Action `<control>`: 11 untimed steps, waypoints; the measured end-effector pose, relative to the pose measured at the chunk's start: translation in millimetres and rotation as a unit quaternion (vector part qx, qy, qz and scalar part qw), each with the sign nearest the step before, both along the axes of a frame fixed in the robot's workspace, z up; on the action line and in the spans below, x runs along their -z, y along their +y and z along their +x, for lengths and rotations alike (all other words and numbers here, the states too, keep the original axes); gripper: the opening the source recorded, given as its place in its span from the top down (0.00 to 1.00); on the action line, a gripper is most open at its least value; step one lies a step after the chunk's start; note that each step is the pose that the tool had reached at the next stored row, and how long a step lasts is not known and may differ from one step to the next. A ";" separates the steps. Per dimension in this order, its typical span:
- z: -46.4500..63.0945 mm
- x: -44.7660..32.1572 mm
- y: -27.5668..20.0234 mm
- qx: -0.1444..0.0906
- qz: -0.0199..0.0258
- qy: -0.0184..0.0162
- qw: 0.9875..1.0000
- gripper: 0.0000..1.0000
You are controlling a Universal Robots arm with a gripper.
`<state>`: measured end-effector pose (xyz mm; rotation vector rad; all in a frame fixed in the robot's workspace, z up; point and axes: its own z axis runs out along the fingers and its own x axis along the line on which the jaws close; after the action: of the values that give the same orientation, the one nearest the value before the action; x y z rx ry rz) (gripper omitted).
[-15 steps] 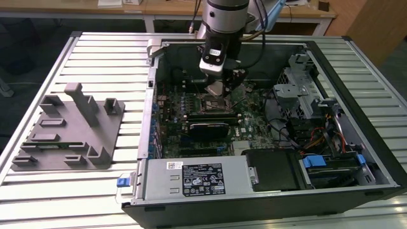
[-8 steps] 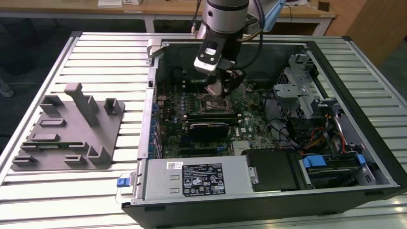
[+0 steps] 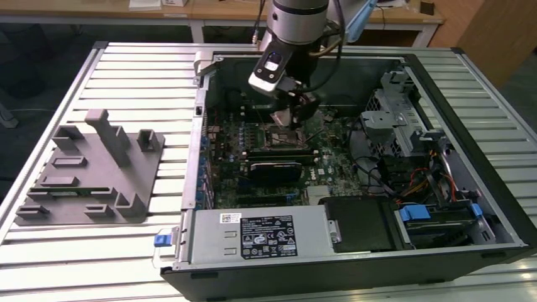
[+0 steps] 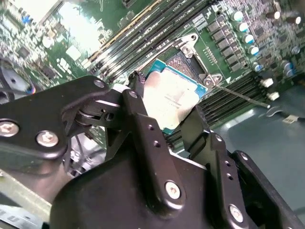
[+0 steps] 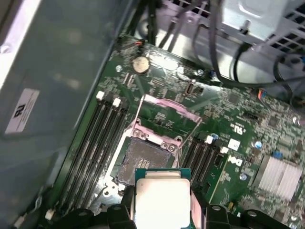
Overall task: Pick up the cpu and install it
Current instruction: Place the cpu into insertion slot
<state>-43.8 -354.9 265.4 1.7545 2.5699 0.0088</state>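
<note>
Aluminium, ribbed and silvery, that's the slatted counter [image 3: 126, 69] everything sits on, with pale wooden desks [image 3: 218, 9] along the back of the room. On the counter lies a big black steel computer case [image 3: 353, 277], side panel off. Well apart from it, toward the exterior view's left, is a matte grey plastic fixture block [image 3: 92, 170] with upright posts.

The exterior view gives the whole layout. A brushed-silver robot arm [image 3: 298, 19] reaches down into the case over the green motherboard [image 3: 251, 145], and a grey boxy power supply [image 3: 260, 233] with a black label sits at the near end.

The first wrist view gets you the black-framed square socket [image 5: 143, 160] lying open. Its shiny hinged metal load plate [image 5: 164, 107] is flipped up, and a round coin cell [image 5: 140, 64] sits further off.

Both wrist views show the black metal claw [image 4: 167, 102] [image 5: 162, 205] clamped on two opposite edges of the small flat square cpu with a silvery-white metal top [image 4: 174, 98] [image 5: 162, 202]. The cpu is held over the board right at the socket's edge and isn't seated in it.
</note>
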 end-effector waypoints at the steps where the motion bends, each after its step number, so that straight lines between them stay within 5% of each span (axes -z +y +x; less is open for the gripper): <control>1: 0.0 0.1 0.0 0.010 0.000 0.000 1.000 0.45; 6: 0.0 0.6 0.0 0.055 0.000 0.000 0.998 0.45; 11: 0.0 1.2 0.0 0.100 0.000 0.000 0.995 0.45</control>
<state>-43.8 -354.9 264.2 2.0034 2.3804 0.0040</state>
